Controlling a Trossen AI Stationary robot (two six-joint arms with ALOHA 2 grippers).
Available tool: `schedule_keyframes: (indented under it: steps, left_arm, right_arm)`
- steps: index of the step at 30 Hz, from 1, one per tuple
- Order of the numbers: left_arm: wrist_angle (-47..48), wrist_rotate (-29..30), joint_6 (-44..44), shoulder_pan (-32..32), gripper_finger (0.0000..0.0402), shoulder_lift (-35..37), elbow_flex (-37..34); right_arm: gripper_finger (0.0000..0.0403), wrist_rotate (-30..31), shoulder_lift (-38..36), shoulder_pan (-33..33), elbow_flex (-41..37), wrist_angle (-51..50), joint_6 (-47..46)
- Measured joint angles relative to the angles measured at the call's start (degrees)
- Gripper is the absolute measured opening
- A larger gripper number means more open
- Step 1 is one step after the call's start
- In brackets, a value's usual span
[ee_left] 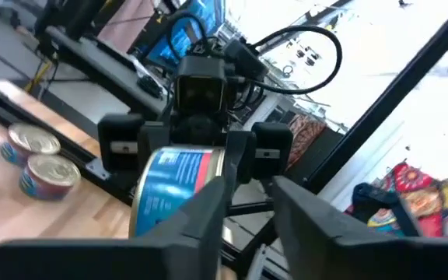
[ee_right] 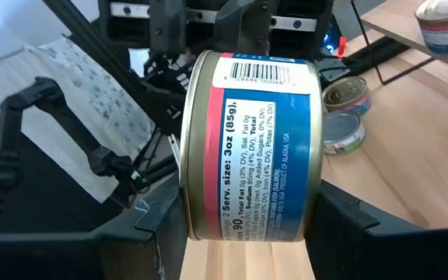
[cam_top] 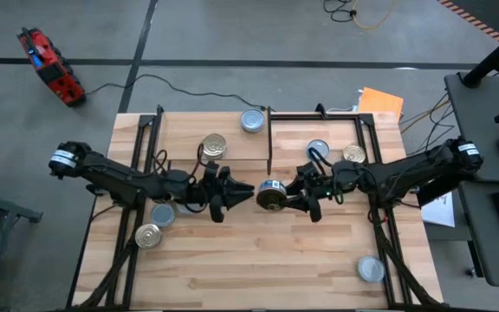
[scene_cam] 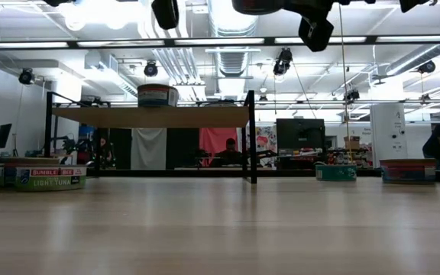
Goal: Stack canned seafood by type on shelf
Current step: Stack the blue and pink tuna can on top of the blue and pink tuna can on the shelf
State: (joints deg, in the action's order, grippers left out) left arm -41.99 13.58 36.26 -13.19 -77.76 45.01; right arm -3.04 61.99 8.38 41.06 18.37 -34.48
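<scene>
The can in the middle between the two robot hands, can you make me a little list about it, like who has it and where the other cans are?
held can: salmon can, blue and red label, up in the air above the table
holder: right gripper, shut on it
left gripper: right beside the can, fingers parted, not gripping
on the shelf: two cans, gold and silver lids
on the tabletop: three cans at the left, one silver-lidded can at the near right

Shelf (cam_top: 232, 146) along table's (cam_top: 267, 260) far edge. Two tins on shelf: one (cam_top: 253, 120) at back, one (cam_top: 214, 146) nearer front-left. Held tin (cam_top: 271, 194) mid-table, betw. both grippers. Three tins (cam_top: 154, 225) front-left, one (cam_top: 370, 269) front-right corner.
</scene>
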Motion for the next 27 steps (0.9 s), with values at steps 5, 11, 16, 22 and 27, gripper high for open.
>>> schedule_keyframes:
  steps: [5,11,16,22,27]
  left_arm:
    - [0.6,0.0,-3.7,-0.1,0.0197,0.0,0.3]
    - [5.0,1.9,-4.1,-0.1,0.0261,0.0,0.3]
    - [4.7,2.0,-4.7,-0.1,0.0269,0.0,0.3]
    - [4.9,1.8,-4.6,-0.1,0.026,0.0,0.3]
    - [4.6,2.6,-4.6,-0.1,0.0258,0.2,0.3]
  right_arm:
    - [0.0188,-0.4,0.7,0.0,1.9,0.2,0.8]
    - [0.0188,-0.5,1.3,0.0,3.7,-0.8,1.8]
    - [0.0188,-0.5,2.3,-0.2,4.0,-0.1,2.1]
    - [0.0188,-0.6,4.0,-0.3,5.2,-0.5,2.5]
    - [0.0188,-0.9,5.9,-1.0,7.6,-1.1,4.2]
